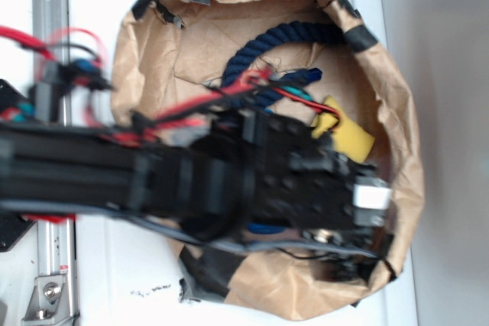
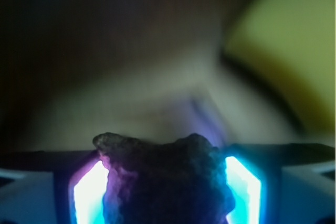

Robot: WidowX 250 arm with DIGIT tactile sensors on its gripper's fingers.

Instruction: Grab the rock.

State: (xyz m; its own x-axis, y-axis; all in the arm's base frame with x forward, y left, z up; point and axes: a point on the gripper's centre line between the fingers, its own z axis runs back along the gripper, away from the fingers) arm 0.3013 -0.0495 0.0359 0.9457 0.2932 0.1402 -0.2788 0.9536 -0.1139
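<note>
The rock (image 2: 167, 174), a dark, rough, lumpy stone, fills the gap between the two glowing pads (image 2: 88, 195) in the wrist view. My gripper (image 2: 165, 187) is shut on it, with a pad pressed against each side. In the exterior view the black arm reaches across a brown paper basket (image 1: 397, 97), with the gripper (image 1: 365, 215) low at the basket's right side. There the arm and gripper body hide the rock.
A yellow sponge wedge (image 1: 348, 133) lies just above the gripper, and shows blurred at the upper right as the sponge (image 2: 289, 40) in the wrist view. A dark blue rope (image 1: 294, 36) curls along the basket's back. The taped basket wall (image 1: 359, 36) rings everything closely.
</note>
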